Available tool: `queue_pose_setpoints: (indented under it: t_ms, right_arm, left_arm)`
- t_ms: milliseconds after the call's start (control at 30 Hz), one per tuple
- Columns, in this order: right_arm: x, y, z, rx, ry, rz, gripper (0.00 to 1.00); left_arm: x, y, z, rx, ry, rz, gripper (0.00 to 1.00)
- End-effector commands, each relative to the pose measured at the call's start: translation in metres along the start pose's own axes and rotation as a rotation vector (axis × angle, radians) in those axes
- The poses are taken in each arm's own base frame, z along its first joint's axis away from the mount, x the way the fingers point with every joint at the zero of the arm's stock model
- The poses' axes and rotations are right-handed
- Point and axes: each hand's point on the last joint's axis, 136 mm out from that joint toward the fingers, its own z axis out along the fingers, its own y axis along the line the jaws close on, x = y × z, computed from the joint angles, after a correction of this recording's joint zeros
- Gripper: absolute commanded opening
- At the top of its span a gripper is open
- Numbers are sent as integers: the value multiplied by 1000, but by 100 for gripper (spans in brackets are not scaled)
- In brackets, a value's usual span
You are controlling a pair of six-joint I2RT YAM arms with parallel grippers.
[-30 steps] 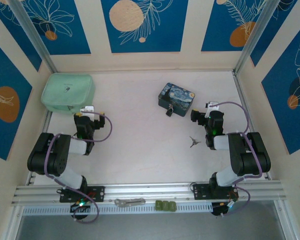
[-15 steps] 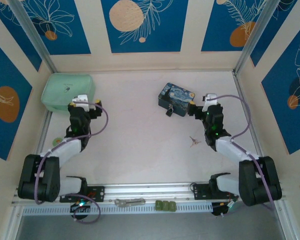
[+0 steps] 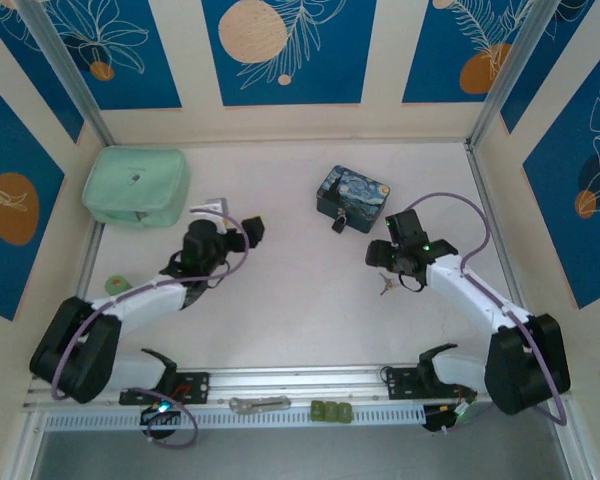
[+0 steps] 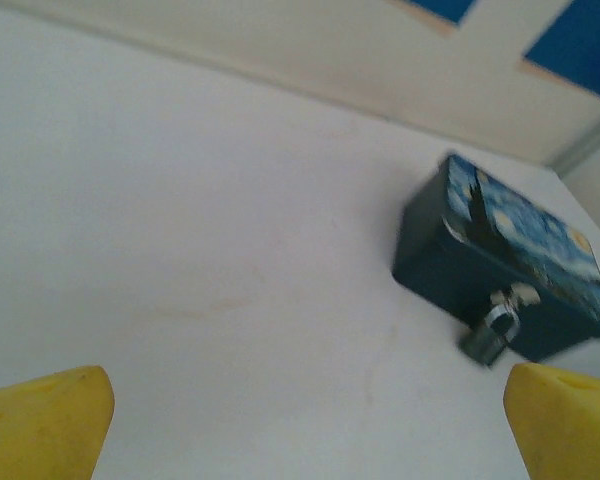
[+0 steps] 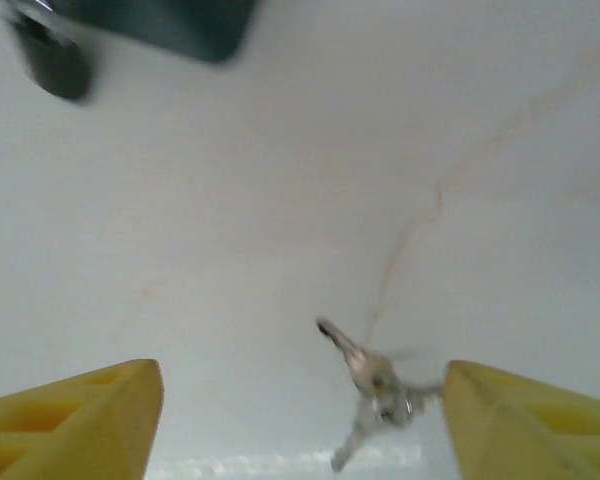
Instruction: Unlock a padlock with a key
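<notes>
The white table [image 3: 280,300] carries a mint pouch [image 3: 135,186] at its 10 o'clock corner. A painted tin [image 3: 354,196] sits toward 1 o'clock from the table's middle. The left arm reaches from 8 o'clock toward the middle. The left claw [image 3: 242,233] is released, and in its wrist view its yellow fingers [image 4: 45,420] stand wide apart over bare table. There the tin [image 4: 500,260] lies at 2 o'clock.

The right arm reaches in from 4 o'clock, and the right claw [image 3: 385,265] is also released, hanging just above the key [image 3: 383,284].

The padlock [image 3: 338,222] hangs on the tin's 7 o'clock face, as the left wrist view [image 4: 490,335] also shows. The key lies flat on the table at 5 o'clock from the padlock, apart from it. In the right wrist view it [image 5: 375,385] lies between the spread fingers [image 5: 80,420], close to the 3 o'clock one, with the padlock [image 5: 50,60] at 11 o'clock.
</notes>
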Motion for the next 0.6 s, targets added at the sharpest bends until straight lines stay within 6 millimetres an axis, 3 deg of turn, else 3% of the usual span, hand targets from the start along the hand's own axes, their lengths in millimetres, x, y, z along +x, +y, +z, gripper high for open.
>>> queue_pose_setpoints:
  t_ms: [0,67,200,567]
  right_arm:
    - [34,-15,4,90,193,-3,59]
    - [31,-18,8,135,216,-20,54]
    - [31,-25,17,213,269,-39,54]
    - [49,-17,35,198,382,-10,51]
  left_arm:
    - [6,-30,20,91,35,-65,100]
    - [11,-37,29,122,48,-92,100]
    - [7,-45,35,162,32,-127,100]
    - [4,-37,23,121,20,-100,100]
